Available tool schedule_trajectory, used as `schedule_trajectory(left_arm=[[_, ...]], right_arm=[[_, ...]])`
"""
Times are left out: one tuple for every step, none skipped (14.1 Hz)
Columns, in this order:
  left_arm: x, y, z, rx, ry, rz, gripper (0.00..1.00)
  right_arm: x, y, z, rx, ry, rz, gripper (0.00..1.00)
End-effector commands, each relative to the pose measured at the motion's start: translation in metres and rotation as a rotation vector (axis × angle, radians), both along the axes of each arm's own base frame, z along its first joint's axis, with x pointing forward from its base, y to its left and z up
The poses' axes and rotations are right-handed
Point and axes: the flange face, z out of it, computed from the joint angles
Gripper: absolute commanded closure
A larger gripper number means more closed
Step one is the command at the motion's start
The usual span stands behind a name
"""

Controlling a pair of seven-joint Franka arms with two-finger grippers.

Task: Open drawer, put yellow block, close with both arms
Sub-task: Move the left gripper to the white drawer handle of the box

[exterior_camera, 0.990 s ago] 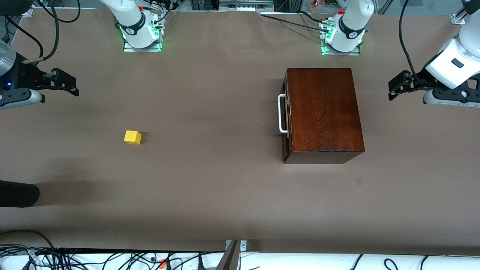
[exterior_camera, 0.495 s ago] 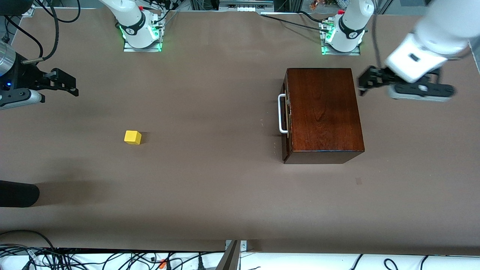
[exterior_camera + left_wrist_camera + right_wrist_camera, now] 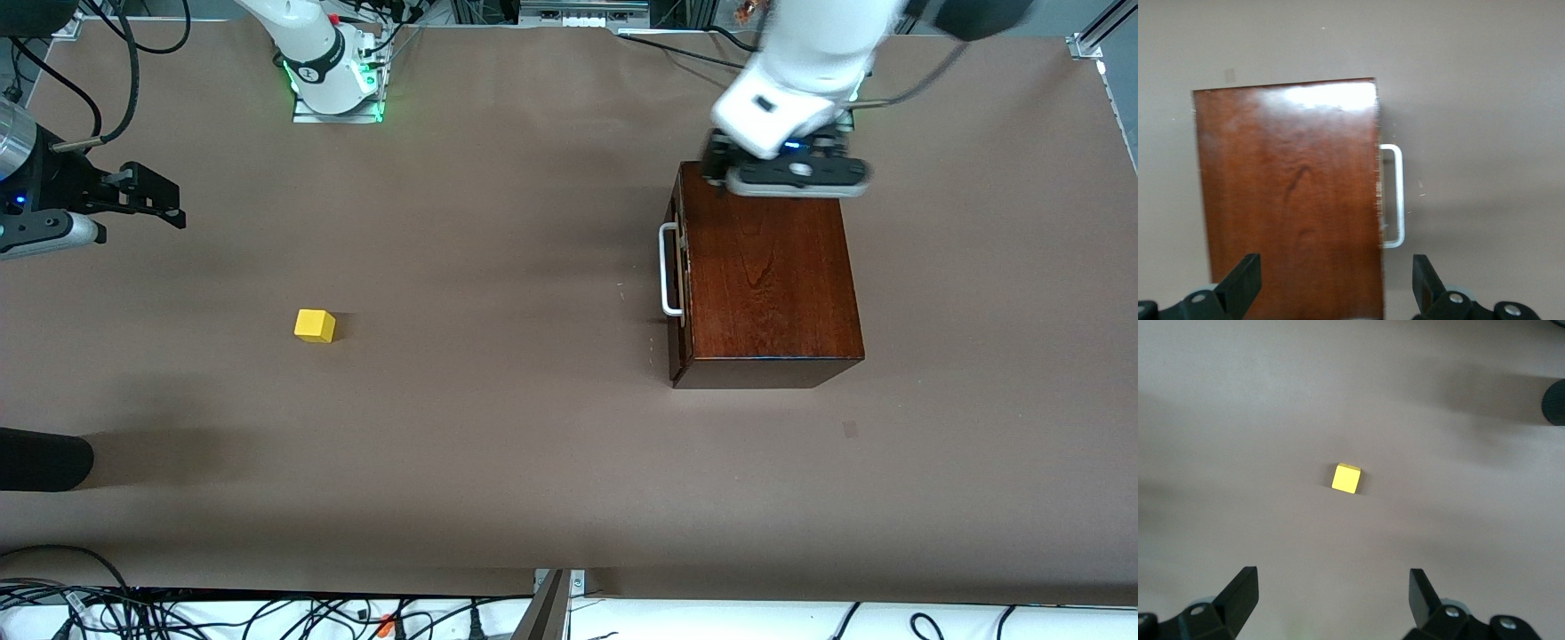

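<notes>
Drawer shut, yellow block on the open worktop, both sets of fingers spread and holding nothing.

The right gripper (image 3: 169,203) hangs over the right arm's end of the brown worktop (image 3: 498,444), its fingers (image 3: 1241,597) released and wide apart, and this arm waits. Under it, the yellow block (image 3: 315,325) sits alone on the worktop, well apart from the dark wooden box (image 3: 769,276) that stands toward the left arm's end. The drawer (image 3: 677,276) is pushed fully in, its front flush with the box and its white handle (image 3: 667,270) pointing toward the right arm's end. The left gripper (image 3: 716,169) is over the box's edge that lies farthest from the front camera, its fingers (image 3: 1245,283) spread wide and empty, straddling the box's top in the left wrist view.
</notes>
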Motion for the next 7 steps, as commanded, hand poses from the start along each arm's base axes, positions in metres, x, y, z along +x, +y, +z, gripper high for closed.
schedule_trajectory(left_arm=[[-0.013, -0.048, -0.022, 0.04, -0.032, 0.027, 0.0], [-0.022, -0.065, -0.032, 0.053, -0.027, 0.02, 0.0], [-0.027, -0.076, -0.042, 0.065, -0.023, 0.022, 0.0], [-0.03, -0.085, -0.05, 0.074, -0.019, 0.028, 0.0], [-0.034, -0.097, -0.052, 0.073, -0.031, 0.024, 0.0], [-0.034, -0.11, -0.059, 0.074, -0.034, 0.025, 0.0], [-0.035, -0.12, -0.069, 0.089, -0.041, 0.031, 0.0]], right_arm=[[0.0, -0.003, 0.003, 0.002, -0.006, 0.006, 0.0], [0.0, -0.004, 0.003, 0.002, -0.006, 0.005, 0.0], [0.0, -0.004, 0.003, 0.002, -0.006, 0.005, 0.0], [0.0, -0.003, 0.004, 0.002, -0.008, 0.006, 0.0], [0.0, -0.003, 0.003, 0.002, -0.006, 0.006, 0.0], [0.0, -0.004, 0.004, 0.002, -0.008, 0.005, 0.0], [0.0, -0.004, 0.003, 0.002, -0.006, 0.005, 0.0]])
